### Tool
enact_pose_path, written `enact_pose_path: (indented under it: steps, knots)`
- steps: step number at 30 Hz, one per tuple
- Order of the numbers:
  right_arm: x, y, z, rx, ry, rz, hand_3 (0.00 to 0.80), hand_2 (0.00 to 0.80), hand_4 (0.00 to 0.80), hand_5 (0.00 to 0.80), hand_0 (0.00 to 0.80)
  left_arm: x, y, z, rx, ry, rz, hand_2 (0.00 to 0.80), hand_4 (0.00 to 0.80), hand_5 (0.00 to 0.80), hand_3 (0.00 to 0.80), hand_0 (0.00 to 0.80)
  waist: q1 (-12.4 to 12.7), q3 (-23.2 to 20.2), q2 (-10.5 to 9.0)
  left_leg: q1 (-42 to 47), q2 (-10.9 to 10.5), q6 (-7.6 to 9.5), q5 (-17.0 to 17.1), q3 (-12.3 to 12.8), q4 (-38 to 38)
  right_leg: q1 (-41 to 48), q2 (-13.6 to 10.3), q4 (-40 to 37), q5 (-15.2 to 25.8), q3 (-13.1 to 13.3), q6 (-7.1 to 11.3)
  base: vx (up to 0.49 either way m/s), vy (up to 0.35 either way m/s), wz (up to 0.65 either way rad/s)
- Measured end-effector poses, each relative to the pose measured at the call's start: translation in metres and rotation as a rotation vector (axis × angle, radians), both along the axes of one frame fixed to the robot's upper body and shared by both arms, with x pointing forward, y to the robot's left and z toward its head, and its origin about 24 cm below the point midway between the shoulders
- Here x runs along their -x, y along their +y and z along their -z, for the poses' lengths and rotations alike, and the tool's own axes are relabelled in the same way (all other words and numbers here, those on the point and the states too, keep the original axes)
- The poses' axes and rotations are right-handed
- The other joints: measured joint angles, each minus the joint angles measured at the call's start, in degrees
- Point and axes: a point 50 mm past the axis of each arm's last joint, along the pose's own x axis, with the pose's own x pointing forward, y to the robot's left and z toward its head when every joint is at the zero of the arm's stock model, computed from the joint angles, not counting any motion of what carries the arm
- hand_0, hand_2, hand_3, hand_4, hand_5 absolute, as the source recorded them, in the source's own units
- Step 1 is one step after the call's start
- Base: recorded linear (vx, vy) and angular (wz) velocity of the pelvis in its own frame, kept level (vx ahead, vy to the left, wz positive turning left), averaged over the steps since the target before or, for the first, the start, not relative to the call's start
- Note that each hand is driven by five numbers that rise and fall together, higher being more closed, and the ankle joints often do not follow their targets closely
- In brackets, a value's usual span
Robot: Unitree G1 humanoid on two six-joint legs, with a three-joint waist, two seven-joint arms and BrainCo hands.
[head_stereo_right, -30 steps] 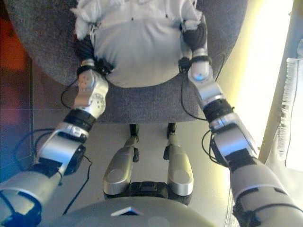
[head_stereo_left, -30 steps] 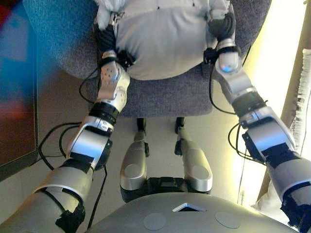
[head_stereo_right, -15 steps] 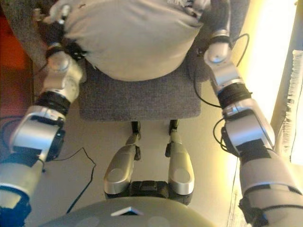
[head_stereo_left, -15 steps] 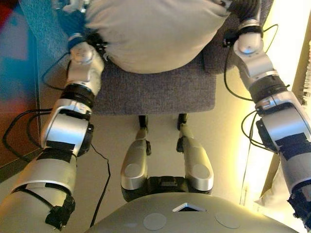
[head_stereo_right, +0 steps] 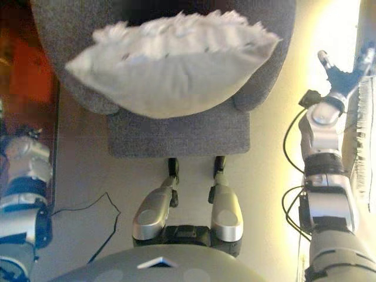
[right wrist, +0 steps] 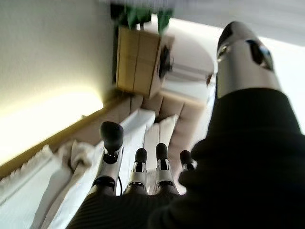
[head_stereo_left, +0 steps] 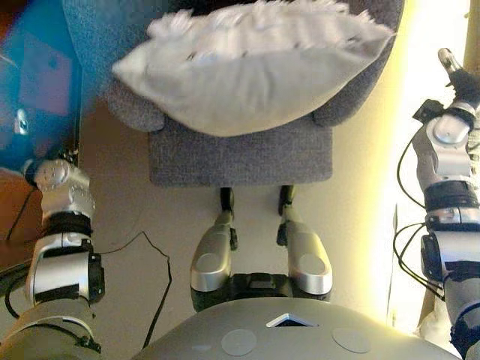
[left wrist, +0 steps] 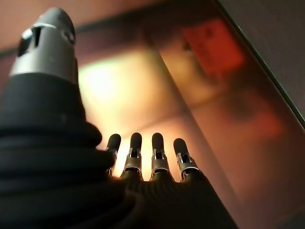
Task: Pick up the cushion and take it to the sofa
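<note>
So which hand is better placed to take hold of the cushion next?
Neither clearly. The cushion lies on the grey chair; the left hand and right hand are both open, out wide of it.

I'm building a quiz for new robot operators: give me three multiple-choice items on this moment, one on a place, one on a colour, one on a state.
1. Where does the pale fringed cushion lie?
A. on the floor
B. on the grey fabric armchair
C. in the left hand

2. What colour is the armchair's seat?
A. grey
B. red
C. green

3. How are the right hand and left hand?
A. both clamped on the cushion
B. one grips the cushion
C. both open, holding nothing

Key: 1 B, the cushion rests across the seat and arms; 2 A, the upholstery is grey; 3 C, each wrist view shows straight fingers with nothing between them.
</note>
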Motion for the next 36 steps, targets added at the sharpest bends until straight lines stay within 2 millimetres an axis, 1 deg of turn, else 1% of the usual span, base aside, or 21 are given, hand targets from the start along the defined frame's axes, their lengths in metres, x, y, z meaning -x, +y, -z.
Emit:
enact_pose_path:
  steps: [2, 4, 6, 8, 10, 13, 14, 15, 17, 18, 19, 20, 21, 23, 25, 26, 29, 31, 33, 34, 36]
  knots:
    - [0.010, -0.009, 0.009, -0.005, 0.024, 0.033, 0.000, 0.000, 0.000, 0.000, 0.000, 0.017, -0.006, 0.026, 0.038, 0.082, -0.004, 0.000, 0.000, 0.000, 0.000, 0.000, 0.09, -2.65, 0.55, 0.94, 0.07, -0.06, -0.53, -0.06, -0.11, 0.97, 0.06, 0.00, -0.54, -0.10, 0.13, 0.184, -0.032, 0.01]
    - [0.023, -0.018, 0.023, -0.009, 0.065, 0.068, 0.000, 0.000, 0.000, 0.000, 0.000, 0.033, -0.012, 0.046, 0.060, 0.159, 0.007, 0.000, 0.000, 0.000, 0.000, 0.000, 0.12, -5.13, 0.65, 2.33, 0.20, 0.02, -0.70, -0.33, -0.14, 2.43, 0.17, -0.02, -1.01, -0.44, 0.17, 0.147, -0.025, 0.06]
    - [0.035, -0.024, 0.032, 0.009, 0.097, 0.088, 0.000, 0.000, 0.000, 0.000, 0.000, 0.044, -0.017, 0.061, 0.087, 0.207, 0.025, 0.000, 0.000, 0.000, 0.000, 0.000, 0.00, -7.36, 0.54, 3.27, 0.25, -0.12, -1.23, -0.89, -0.12, 3.61, 0.22, -0.12, -1.79, -0.84, 0.30, 0.162, -0.021, 0.10]
    - [0.046, -0.030, 0.036, 0.011, 0.106, 0.105, 0.000, 0.000, 0.000, 0.000, 0.000, 0.059, -0.019, 0.074, 0.112, 0.254, 0.040, 0.000, 0.000, 0.000, 0.000, 0.000, 0.03, -8.27, 0.40, 4.73, 0.34, 0.00, -1.69, -0.96, -0.13, 5.23, 0.23, -0.15, -2.28, -1.17, 0.38, 0.184, -0.029, 0.06]
    - [0.056, -0.036, 0.044, 0.007, 0.135, 0.125, 0.000, 0.000, 0.000, 0.000, 0.000, 0.075, -0.024, 0.090, 0.148, 0.303, 0.062, 0.000, 0.000, 0.000, 0.000, 0.000, 0.10, -10.28, 0.17, 5.76, 0.37, -0.10, -2.30, -0.96, -0.14, 6.27, 0.26, -0.18, -2.75, -1.22, 0.51, 0.151, -0.023, 0.02]
    - [0.072, -0.045, 0.056, 0.000, 0.181, 0.153, 0.000, 0.000, 0.000, 0.000, 0.000, 0.109, -0.028, 0.116, 0.224, 0.414, 0.048, 0.000, 0.000, 0.000, 0.000, 0.000, 0.22, -13.44, -0.50, 6.89, 0.47, -0.14, -2.94, -0.90, -0.15, 7.39, 0.31, -0.26, -3.40, -1.25, 0.64, 0.124, -0.004, 0.00]
    - [0.077, -0.048, 0.059, -0.004, 0.197, 0.163, 0.000, 0.000, 0.000, 0.000, 0.000, 0.117, -0.028, 0.123, 0.256, 0.442, 0.040, 0.000, 0.000, 0.000, 0.000, 0.000, 0.17, -13.71, -0.77, 7.62, 0.49, -0.03, -2.89, -0.87, -0.09, 8.14, 0.35, -0.27, -3.51, -1.25, 0.68, 0.112, -0.002, 0.01]
    - [0.084, -0.052, 0.065, -0.001, 0.224, 0.175, 0.000, 0.000, 0.000, 0.000, 0.000, 0.130, -0.029, 0.131, 0.286, 0.490, 0.037, 0.000, 0.000, 0.000, 0.000, 0.000, -0.09, -14.08, -1.10, 8.15, 0.54, 0.01, -3.16, -0.85, -0.16, 8.73, 0.37, -0.27, -3.72, -1.26, 0.71, 0.114, -0.003, 0.01]
    - [0.102, -0.058, 0.084, -0.013, 0.312, 0.202, 0.000, 0.000, 0.000, 0.000, 0.000, 0.157, -0.032, 0.147, 0.366, 0.594, 0.055, 0.000, 0.000, 0.000, 0.000, 0.000, -0.16, -15.36, -1.81, 8.88, 0.54, -0.09, -3.54, -0.84, -0.17, 9.42, 0.38, -0.28, -4.04, -1.28, 0.78, 0.069, 0.008, 0.01]
    - [0.111, -0.060, 0.093, -0.026, 0.358, 0.219, 0.000, 0.000, 0.000, 0.000, 0.000, 0.169, -0.035, 0.156, 0.433, 0.654, 0.091, 0.000, 0.000, 0.000, 0.000, 0.000, -0.25, -15.69, -1.99, 9.15, 0.52, -0.07, -3.60, -0.78, -0.17, 9.68, 0.34, -0.28, -4.07, -1.26, 0.82, 0.044, 0.031, -0.03]
    - [0.120, -0.063, 0.103, -0.045, 0.410, 0.235, 0.000, 0.000, 0.000, 0.000, 0.000, 0.185, -0.041, 0.166, 0.522, 0.729, 0.139, 0.000, 0.000, 0.000, 0.000, 0.000, -0.36, -15.86, -2.17, 9.41, 0.49, -0.06, -3.69, -0.62, -0.18, 9.87, 0.30, -0.28, -4.09, -1.18, 0.85, 0.026, 0.043, -0.04]
    - [0.131, -0.066, 0.114, -0.063, 0.471, 0.254, 0.000, 0.000, 0.000, 0.000, 0.000, 0.198, -0.050, 0.176, 0.604, 0.810, 0.211, 0.000, 0.000, 0.000, 0.000, 0.000, -0.44, -16.28, -2.24, 9.42, 0.44, -0.03, -3.72, -0.56, -0.20, 9.85, 0.25, -0.27, -4.08, -1.14, 0.87, 0.013, 0.042, -0.04]
    - [0.145, -0.070, 0.128, -0.086, 0.545, 0.277, 0.000, 0.000, 0.000, 0.000, 0.000, 0.211, -0.060, 0.184, 0.684, 0.906, 0.322, 0.000, 0.000, 0.000, 0.000, 0.000, -0.48, -16.58, -2.27, 9.41, 0.41, -0.02, -3.72, -0.50, -0.20, 9.80, 0.22, -0.24, -4.07, -1.06, 0.87, 0.007, 0.035, -0.03]
    - [0.173, -0.076, 0.157, -0.159, 0.702, 0.331, 0.000, 0.000, 0.000, 0.000, 0.000, 0.236, -0.083, 0.196, 0.863, 1.065, 0.508, 0.000, 0.000, 0.000, 0.000, 0.000, -0.47, -17.01, -2.31, 9.45, 0.44, 0.20, -3.87, 0.10, -0.20, 9.73, 0.22, -0.18, -4.05, -0.80, 0.90, 0.018, 0.011, -0.07]
    - [0.200, -0.078, 0.179, -0.233, 0.826, 0.380, 0.000, 0.000, 0.000, 0.000, 0.000, 0.262, -0.102, 0.201, 1.004, 1.225, 0.629, 0.000, 0.000, 0.000, 0.000, 0.000, -0.52, -17.06, -2.18, 9.39, 0.51, 0.21, -3.90, 0.70, -0.22, 9.57, 0.26, -0.16, -4.06, -0.19, 0.87, 0.038, -0.018, -0.15]
    - [0.213, -0.077, 0.189, -0.267, 0.880, 0.394, 0.000, 0.000, 0.000, 0.000, 0.000, 0.272, -0.107, 0.202, 1.042, 1.294, 0.661, 0.000, 0.000, 0.000, 0.000, 0.000, -0.53, -17.07, -2.20, 9.43, 0.56, 0.20, -3.90, 0.77, -0.22, 9.55, 0.31, -0.11, -4.10, 0.00, 0.80, 0.044, -0.037, -0.12]
    - [0.243, -0.067, 0.211, -0.355, 0.986, 0.409, 0.000, 0.000, 0.000, 0.000, 0.000, 0.286, -0.112, 0.201, 1.086, 1.419, 0.736, 0.000, 0.000, 0.000, 0.000, 0.000, -0.52, -17.19, -2.14, 9.35, 0.70, 0.21, -3.91, 1.36, -0.22, 8.77, 0.35, 0.04, -4.10, 0.21, 0.81, 0.010, -0.089, -0.13]
    - [0.255, -0.050, 0.230, -0.424, 1.049, 0.382, 0.000, 0.000, 0.000, 0.000, 0.000, 0.287, -0.114, 0.201, 1.094, 1.469, 0.779, 0.000, 0.000, 0.000, 0.000, 0.000, -0.53, -17.14, -2.24, 9.29, 0.95, 0.19, -3.90, 1.89, -0.21, 8.51, 0.47, 0.10, -4.07, 0.21, 0.84, -0.138, -0.098, -0.13]
    - [0.263, -0.029, 0.248, -0.471, 1.131, 0.331, 0.000, 0.000, 0.000, 0.000, 0.000, 0.283, -0.115, 0.201, 1.079, 1.500, 0.823, 0.000, 0.000, 0.000, 0.000, 0.000, -0.48, -17.08, -2.55, 8.23, 0.99, 0.18, -3.88, 2.01, -0.14, 7.25, 0.47, 0.37, -4.07, 0.21, 0.85, -0.297, -0.082, -0.07]
    - [0.264, -0.019, 0.256, -0.493, 1.168, 0.285, 0.000, 0.000, 0.000, 0.000, 0.000, 0.278, -0.116, 0.202, 1.065, 1.517, 0.863, 0.000, 0.000, 0.000, 0.000, 0.000, -0.45, -16.92, -2.70, 6.82, 0.98, 0.22, -3.48, 2.06, 0.03, 5.52, 0.42, 1.04, -4.06, 0.24, 0.85, -0.240, -0.059, -0.03]
    - [0.257, 0.004, 0.269, -0.553, 1.198, 0.186, 0.000, 0.000, 0.000, 0.000, 0.000, 0.259, -0.115, 0.203, 1.003, 1.556, 0.949, 0.000, 0.000, 0.000, 0.000, 0.000, -0.48, -15.12, -3.36, 3.50, 0.95, 0.36, -3.04, 2.04, 1.07, 2.24, 0.19, 2.34, -4.02, 0.35, 0.89, -0.254, -0.061, -0.02]
